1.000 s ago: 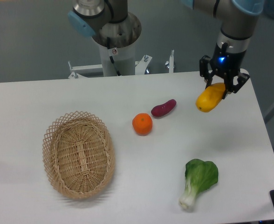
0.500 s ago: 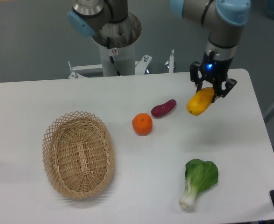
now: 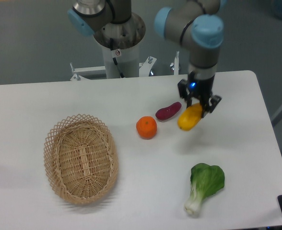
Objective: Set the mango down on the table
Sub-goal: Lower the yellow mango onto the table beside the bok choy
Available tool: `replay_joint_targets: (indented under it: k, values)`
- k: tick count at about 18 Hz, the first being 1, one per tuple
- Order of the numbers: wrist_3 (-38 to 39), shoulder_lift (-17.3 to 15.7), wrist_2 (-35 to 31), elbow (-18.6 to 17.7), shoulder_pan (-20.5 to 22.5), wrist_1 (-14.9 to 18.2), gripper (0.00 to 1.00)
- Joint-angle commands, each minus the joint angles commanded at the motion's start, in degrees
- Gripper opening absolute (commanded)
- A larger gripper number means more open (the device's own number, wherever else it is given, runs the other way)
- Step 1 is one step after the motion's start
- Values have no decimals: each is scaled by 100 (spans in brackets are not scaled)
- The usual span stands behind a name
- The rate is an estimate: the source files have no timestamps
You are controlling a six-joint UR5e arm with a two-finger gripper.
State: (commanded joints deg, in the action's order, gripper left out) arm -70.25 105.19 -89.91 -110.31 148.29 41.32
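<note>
The gripper (image 3: 197, 102) is clenched on the upper end of the mango (image 3: 189, 118), which hangs tilted above the white desk (image 3: 30, 103), just right of the purple sweet potato (image 3: 168, 110) and near the orange (image 3: 146, 127). The wicker basket (image 3: 81, 158) lies well apart at the left with nothing in it. A bok choy (image 3: 205, 186) lies on the desk toward the front right.
</note>
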Motion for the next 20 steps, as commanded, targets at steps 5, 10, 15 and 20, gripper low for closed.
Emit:
replay_joint_targets:
  k: [5, 10, 15, 20]
  values:
    - [529, 475, -229, 299, -397, -36, 58]
    - [495, 757, -211, 414, -529, -71, 57]
    - [547, 907, -211, 423, -643, -62, 58]
    - [556, 916, -211, 414, -687, -53, 58]
